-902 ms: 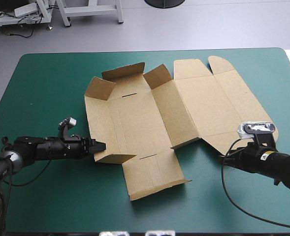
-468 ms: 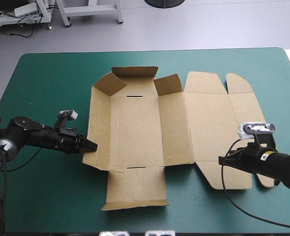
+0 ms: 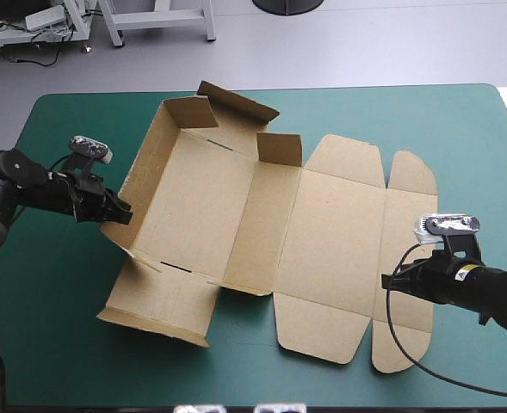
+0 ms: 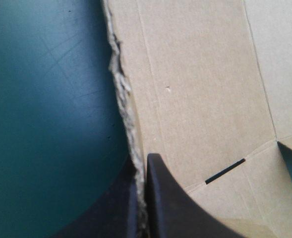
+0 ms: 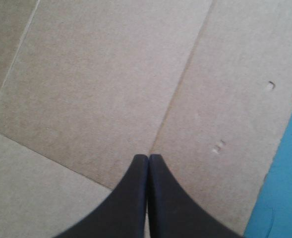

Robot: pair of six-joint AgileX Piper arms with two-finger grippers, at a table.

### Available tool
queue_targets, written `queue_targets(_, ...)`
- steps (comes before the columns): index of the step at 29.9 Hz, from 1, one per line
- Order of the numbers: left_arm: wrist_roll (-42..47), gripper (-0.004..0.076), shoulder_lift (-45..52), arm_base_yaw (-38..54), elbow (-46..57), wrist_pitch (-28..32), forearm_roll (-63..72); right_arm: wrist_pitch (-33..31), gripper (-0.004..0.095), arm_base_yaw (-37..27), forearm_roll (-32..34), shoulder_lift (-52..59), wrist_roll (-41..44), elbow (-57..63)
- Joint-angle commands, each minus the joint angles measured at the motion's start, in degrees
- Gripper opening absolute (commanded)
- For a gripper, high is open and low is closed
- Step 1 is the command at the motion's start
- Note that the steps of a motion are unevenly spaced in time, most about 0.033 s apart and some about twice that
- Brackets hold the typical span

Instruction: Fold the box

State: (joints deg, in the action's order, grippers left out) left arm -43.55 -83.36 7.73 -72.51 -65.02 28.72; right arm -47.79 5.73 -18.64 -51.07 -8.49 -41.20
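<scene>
- The brown box [image 3: 236, 206] lies opened out near the middle of the desk [image 3: 72, 344], turned askew to the desk's edges on the teal-green cover.
- The left gripper [image 3: 122, 212] is at the box's left edge, clenched on the long side wall [image 3: 145, 163].
- In the left wrist view its 2 black fingers [image 4: 160, 198] are all but closed, with the wall's ragged cut edge running between them. The brown board spreads ahead and to one side of them, the teal-green cover to the other.
- That wall stands tilted up off the desk where the gripper has it.
- A narrow dark slot [image 4: 225, 171] shows in the board just beside the left gripper.
- At the box's far end, 2 flaps [image 3: 236, 103] stand raised. A 3rd flap [image 3: 279, 148] stands upright next to them.
- The near flap [image 3: 158, 305] lies low, toward the desk's near edge.
- The lid panel [image 3: 339, 241] lies flat on the right, with 2 rounded ear flaps [image 3: 411, 176] at its outer edge.
- The right gripper [image 3: 387, 282] is over the lid's outer part, well apart from the left gripper.
- In the right wrist view its fingers meet in 1 pointed arch, clenched on nothing that shows. The board fills the view ahead of and under them, along a crease. I cannot tell whether the tips touch the board.
</scene>
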Motion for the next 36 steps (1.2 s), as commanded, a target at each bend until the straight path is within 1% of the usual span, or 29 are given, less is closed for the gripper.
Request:
queue_targets(1,-0.3,-0.0006,1.1,-2.5,-4.2,-2.5,-3.8,2.1,-0.0025,-0.3,-0.7,-1.3,-0.5,-2.0)
queue_targets(7,-0.1,-0.0006,0.4,-7.5,-4.3,-2.7,-13.5,2.2,-0.0025,-0.3,-1.3,-3.9,-0.9,-2.0)
queue_targets(12,-0.3,-0.0006,0.4,-8.2,-4.3,-0.7,-15.6,2.2,-0.0025,-0.3,-1.3,-4.2,-1.1,-2.0)
queue_targets(15,-3.2,-0.0006,0.4,-9.9,-4.4,2.3,-16.0,2.1,-0.0025,-0.3,-1.3,-4.2,-1.1,-2.0)
queue_targets(18,-4.1,-0.0006,0.4,-12.4,-4.4,6.7,-18.1,2.1,-0.0025,-0.3,-1.3,-4.2,-1.1,-2.0)
queue_targets(21,-4.2,-0.0006,0.2,-15.7,-4.4,13.4,-22.2,2.1,-0.0025,-0.3,-1.3,-4.2,-1.1,-2.0)
queue_targets(22,-4.2,-0.0006,0.0,-16.6,-4.4,17.1,-23.1,2.1,-0.0025,-0.3,-1.3,-4.2,-1.1,-2.0)
queue_targets(24,-4.2,-0.0006,-0.4,-18.3,-4.4,21.8,-24.7,2.1,-0.0025,-0.3,-1.3,-4.2,-1.3,-2.0)
queue_targets(26,-4.2,-0.0006,-1.1,-20.1,-4.4,25.4,-28.7,1.9,-0.0025,-0.3,-1.3,-4.2,-1.3,-2.0)
queue_targets(28,-4.2,-0.0006,-1.6,-21.5,-4.4,27.1,-32.3,1.7,-0.0025,-0.3,-1.3,-4.2,-1.3,-2.0)
queue_targets(33,-4.2,-0.0006,-1.6,-24.3,-4.4,27.1,-34.4,1.7,-0.0025,-0.3,-1.4,-4.2,-1.4,-2.0)
queue_targets(36,-2.5,-0.0006,-1.5,-26.7,-4.4,27.2,-38.7,1.8,-0.0025,-0.3,-1.6,-4.2,-1.7,-2.0)
